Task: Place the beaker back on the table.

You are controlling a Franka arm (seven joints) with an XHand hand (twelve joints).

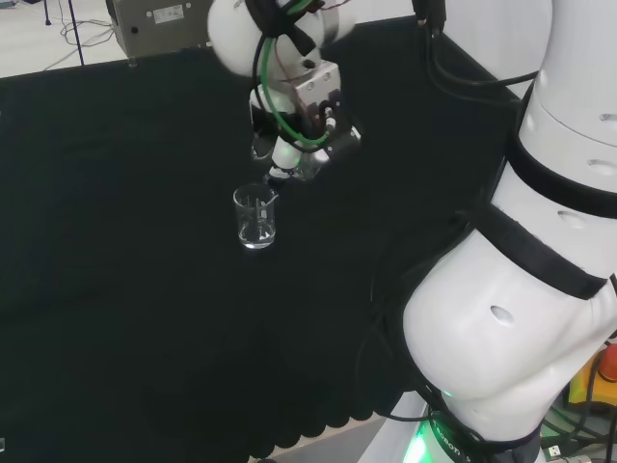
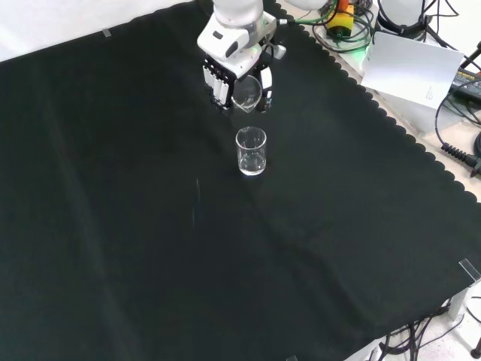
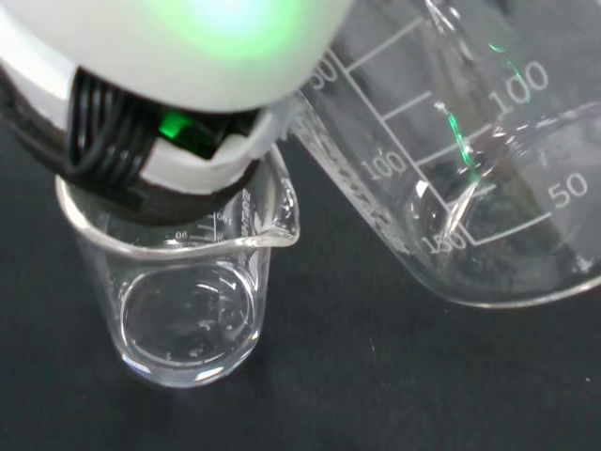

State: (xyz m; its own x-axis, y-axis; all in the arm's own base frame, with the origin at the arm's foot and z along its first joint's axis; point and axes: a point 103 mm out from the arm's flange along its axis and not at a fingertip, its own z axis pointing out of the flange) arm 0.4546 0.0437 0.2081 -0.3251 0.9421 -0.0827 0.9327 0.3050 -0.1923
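Observation:
A clear glass beaker (image 2: 251,151) stands upright on the black cloth, also seen in the head view (image 1: 256,217) and close up in the wrist view (image 3: 188,301). Just above and behind it, the hand (image 2: 234,66) holds a second clear beaker (image 2: 247,93) with its fingers curled round it. That held beaker (image 3: 470,160) is tilted, its printed scale upright but slanted and its mouth toward the standing one. In the head view the hand (image 1: 294,121) hangs slightly right of and above the standing beaker, with the held glass (image 1: 307,166) under its fingers. Whether either beaker holds liquid is unclear.
A grey metal box (image 1: 159,24) stands past the cloth's far edge in the head view. In the front view a white sheet (image 2: 409,68) and cables (image 2: 458,154) lie beyond the scalloped cloth edge (image 2: 421,154) at the right. The arm's white links (image 1: 521,289) are at the head view's right.

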